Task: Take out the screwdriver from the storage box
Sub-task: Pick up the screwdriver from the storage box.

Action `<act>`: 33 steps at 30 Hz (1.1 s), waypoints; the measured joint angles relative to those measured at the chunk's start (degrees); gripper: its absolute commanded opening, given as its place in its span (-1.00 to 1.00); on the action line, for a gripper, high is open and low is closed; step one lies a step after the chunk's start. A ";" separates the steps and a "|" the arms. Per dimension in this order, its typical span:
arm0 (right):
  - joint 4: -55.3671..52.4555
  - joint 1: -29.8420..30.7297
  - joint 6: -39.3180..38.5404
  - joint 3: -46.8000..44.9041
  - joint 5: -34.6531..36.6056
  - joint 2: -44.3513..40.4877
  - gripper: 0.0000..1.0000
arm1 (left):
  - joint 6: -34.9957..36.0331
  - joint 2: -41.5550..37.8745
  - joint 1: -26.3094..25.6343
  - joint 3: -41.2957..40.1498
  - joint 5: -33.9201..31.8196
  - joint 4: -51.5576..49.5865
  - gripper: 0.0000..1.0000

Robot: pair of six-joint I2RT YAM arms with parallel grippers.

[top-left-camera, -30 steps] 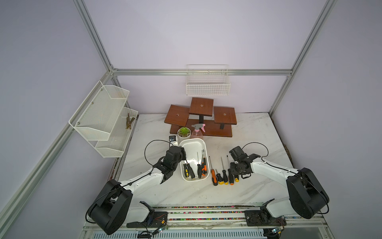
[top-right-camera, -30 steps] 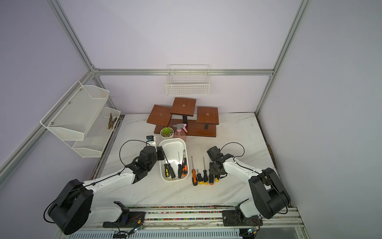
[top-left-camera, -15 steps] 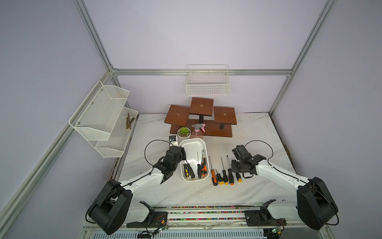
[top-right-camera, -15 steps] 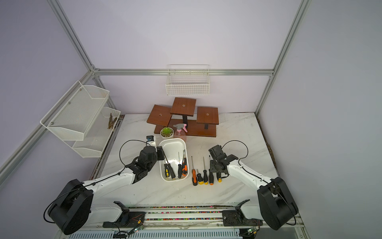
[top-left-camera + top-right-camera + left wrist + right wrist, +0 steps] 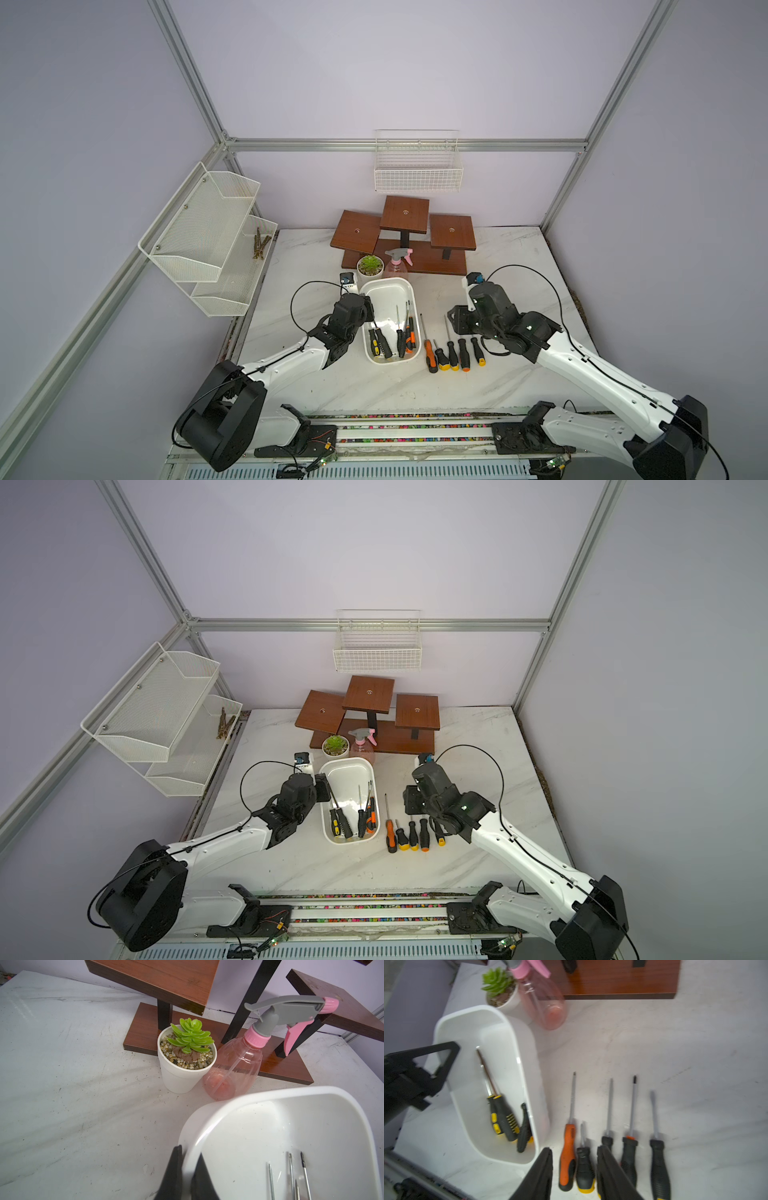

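Progress: partial, as judged. Five screwdrivers lie outside the box and about four lie inside it.
Storage box: shallow white plastic tub with rounded corners [image 5: 387,281]. It stands on the white marble desk [image 5: 374,386] between the two arms, near the small white pot with a green succulent [image 5: 178,1076] and the pink spray bottle [image 5: 234,1068].
Box contents: two black-and-yellow-handled screwdrivers [image 5: 503,1118] touch side by side toward the left wall. One black-handled screwdriver [image 5: 400,343] and one orange-and-black-handled screwdriver [image 5: 410,337] lie along the right wall. All handles point toward the robot. The exact count is uncertain where handles overlap.
Removed items: row of five screwdrivers [image 5: 452,353] on the desk just beside the box's right wall, parallel, shafts pointing away from the robot.
Left gripper [image 5: 188,1153]: clenched on the box's left rim, one finger outside the wall and one inside. Judged function: steadying the tub.
Right gripper [image 5: 575,1148]: released and empty, jaws apart above the handles of the row, gripping none of them.
Step in hand: judged as the interval between a set-down and the next reach into the box.
Remaining: lift each screwdriver out of the box and lay it on the desk.
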 measured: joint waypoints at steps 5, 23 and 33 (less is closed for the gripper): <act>5.05 8.00 3.04 3.69 -0.79 9.09 -0.19 | 0.00 0.02 0.00 0.00 0.00 0.00 -1.00; 18.23 13.42 4.11 11.50 -5.62 35.58 -0.20 | -0.02 0.07 0.00 0.00 -0.07 0.00 -1.00; 19.02 13.51 1.95 14.34 -5.01 40.19 -0.19 | -0.02 0.07 0.00 0.00 -0.09 0.00 -1.00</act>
